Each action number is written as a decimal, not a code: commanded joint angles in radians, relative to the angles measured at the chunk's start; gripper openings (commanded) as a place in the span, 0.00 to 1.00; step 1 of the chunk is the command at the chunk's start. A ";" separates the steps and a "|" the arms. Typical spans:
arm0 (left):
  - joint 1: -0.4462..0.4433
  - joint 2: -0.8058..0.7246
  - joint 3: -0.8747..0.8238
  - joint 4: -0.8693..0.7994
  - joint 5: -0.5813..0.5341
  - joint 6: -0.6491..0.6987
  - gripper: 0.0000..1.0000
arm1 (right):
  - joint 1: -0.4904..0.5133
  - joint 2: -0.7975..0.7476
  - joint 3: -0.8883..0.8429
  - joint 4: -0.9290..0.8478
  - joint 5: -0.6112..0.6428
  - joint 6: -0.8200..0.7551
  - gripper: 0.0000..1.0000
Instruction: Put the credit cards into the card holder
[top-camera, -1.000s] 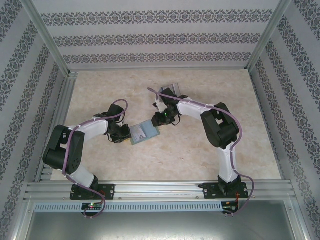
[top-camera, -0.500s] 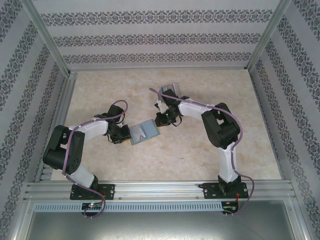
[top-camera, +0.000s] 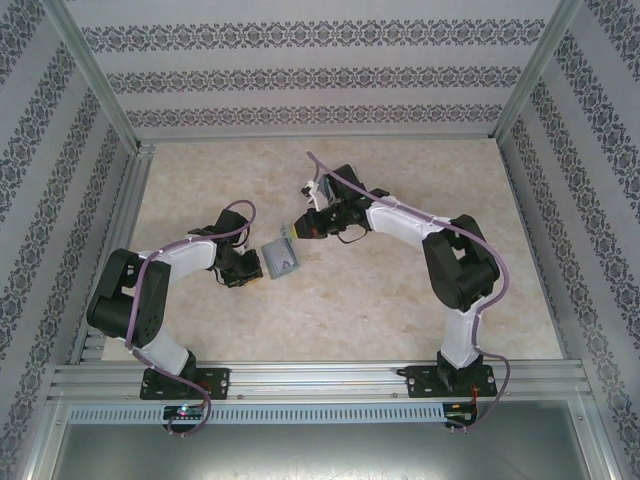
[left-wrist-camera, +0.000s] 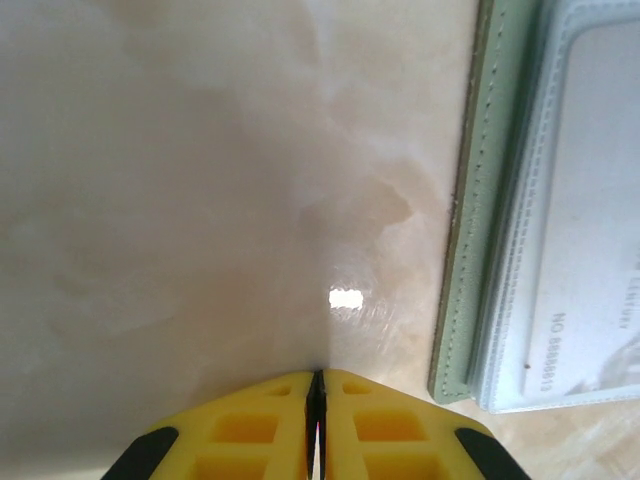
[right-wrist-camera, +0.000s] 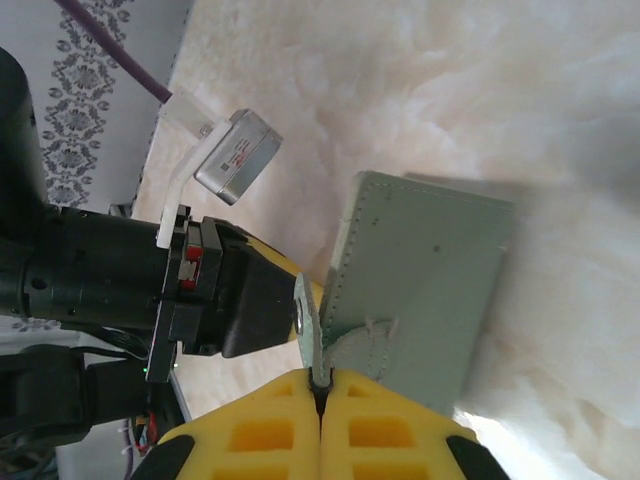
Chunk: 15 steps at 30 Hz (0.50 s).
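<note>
Grey-green and stitched along its edges, the small flat folding card holder (right-wrist-camera: 420, 280) is sitting on the pale marbled table (top-camera: 400, 300) between the two hands, with one panel apparently standing tilted off the surface. The right hand (right-wrist-camera: 320, 385) is pinching that panel's thin edge, its yellow fingers closed tight on it. The left hand (left-wrist-camera: 316, 388) is resting just beside the holder's other side, fingers pressed together with nothing between them. The step in hand is seemingly closing the holder; next, the raised panel probably needs folding over onto the other panel to shut the holder. Inside, a pale printed pocket is showing.
</note>
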 joint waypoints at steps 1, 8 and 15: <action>-0.004 0.049 -0.011 0.094 0.004 -0.012 0.12 | 0.048 0.097 0.036 0.058 -0.059 0.060 0.07; -0.004 0.005 -0.025 0.078 -0.003 -0.010 0.11 | 0.107 0.228 0.127 0.001 0.020 0.053 0.10; 0.014 -0.252 -0.010 -0.137 -0.122 0.005 0.11 | 0.154 0.293 0.238 -0.157 0.101 -0.021 0.38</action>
